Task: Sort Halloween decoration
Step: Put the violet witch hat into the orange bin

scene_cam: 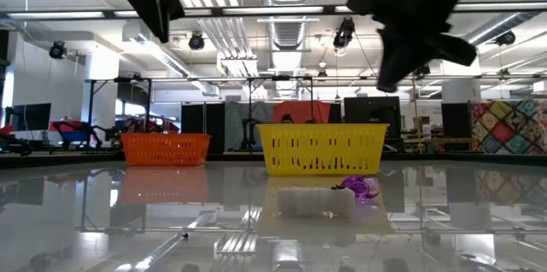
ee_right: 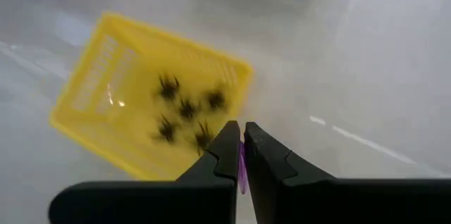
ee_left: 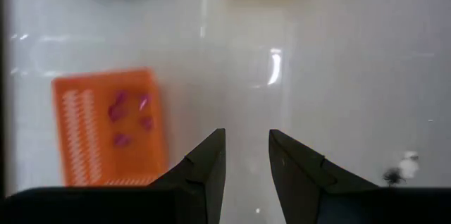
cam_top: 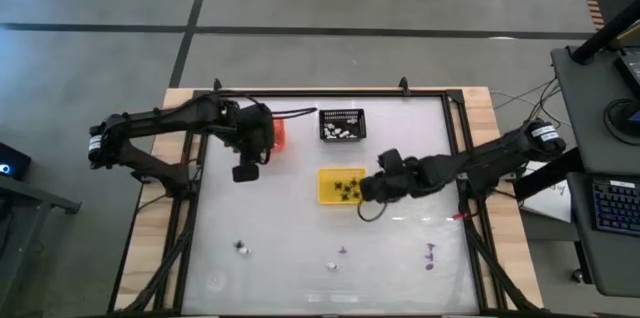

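Observation:
My right gripper (ee_right: 242, 145) is shut on a small purple decoration piece and hangs above the table by the right edge of the yellow basket (cam_top: 341, 185), which holds several black spiders (ee_right: 184, 108). My left gripper (ee_left: 246, 155) is open with nothing between its fingers. It hangs above the table just nearer than the orange basket (ee_left: 109, 125), which holds several purple pieces (ee_left: 130, 115). A black basket (cam_top: 342, 125) at the far middle holds white pieces. Loose purple (cam_top: 430, 254) and white (cam_top: 333, 264) pieces lie near the front edge. My right gripper pinches the purple piece between its two fingers, and only a thin purple sliver (ee_right: 242, 171) shows in the slit between them. The fingers slant downward. The piece is lifted clear of the table.
A dark frame (cam_top: 300, 98) runs round the white tabletop. A small white-and-black piece (cam_top: 241, 248) lies at the near left. In the low view a purple piece (scene_cam: 363, 188) and a white one (scene_cam: 316, 199) lie in front of the yellow basket (scene_cam: 323, 148).

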`<state>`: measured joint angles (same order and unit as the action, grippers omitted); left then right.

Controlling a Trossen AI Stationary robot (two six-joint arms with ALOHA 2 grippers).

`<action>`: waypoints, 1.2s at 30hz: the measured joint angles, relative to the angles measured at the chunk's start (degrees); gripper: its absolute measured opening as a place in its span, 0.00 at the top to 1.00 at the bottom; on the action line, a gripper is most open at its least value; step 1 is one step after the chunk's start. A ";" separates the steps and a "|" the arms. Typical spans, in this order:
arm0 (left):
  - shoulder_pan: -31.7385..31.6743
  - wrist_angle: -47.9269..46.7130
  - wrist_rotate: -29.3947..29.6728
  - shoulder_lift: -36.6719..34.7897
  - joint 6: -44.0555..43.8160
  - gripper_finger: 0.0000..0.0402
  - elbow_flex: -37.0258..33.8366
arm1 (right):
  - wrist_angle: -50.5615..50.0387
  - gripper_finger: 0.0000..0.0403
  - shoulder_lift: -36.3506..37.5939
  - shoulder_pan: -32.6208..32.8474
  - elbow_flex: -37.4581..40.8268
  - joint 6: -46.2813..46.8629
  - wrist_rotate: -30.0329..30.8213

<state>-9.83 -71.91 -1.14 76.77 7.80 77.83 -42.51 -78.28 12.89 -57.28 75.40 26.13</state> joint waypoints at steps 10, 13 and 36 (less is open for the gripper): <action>-1.42 -0.97 2.30 -7.12 -3.37 0.77 -6.14 | 10.76 0.98 -3.25 -9.61 -5.49 -17.89 -2.73; -1.72 0.34 2.58 -10.04 -4.50 0.77 -9.70 | 12.37 0.98 -5.34 -12.20 -8.18 -21.54 -4.06; -2.07 17.11 11.60 -30.40 -10.47 0.77 -28.50 | 16.30 0.98 -35.31 -25.38 -44.22 -41.84 -19.77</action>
<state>-11.90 -54.81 10.46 46.37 -2.67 49.33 -26.21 -113.60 -12.49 -101.49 33.56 6.36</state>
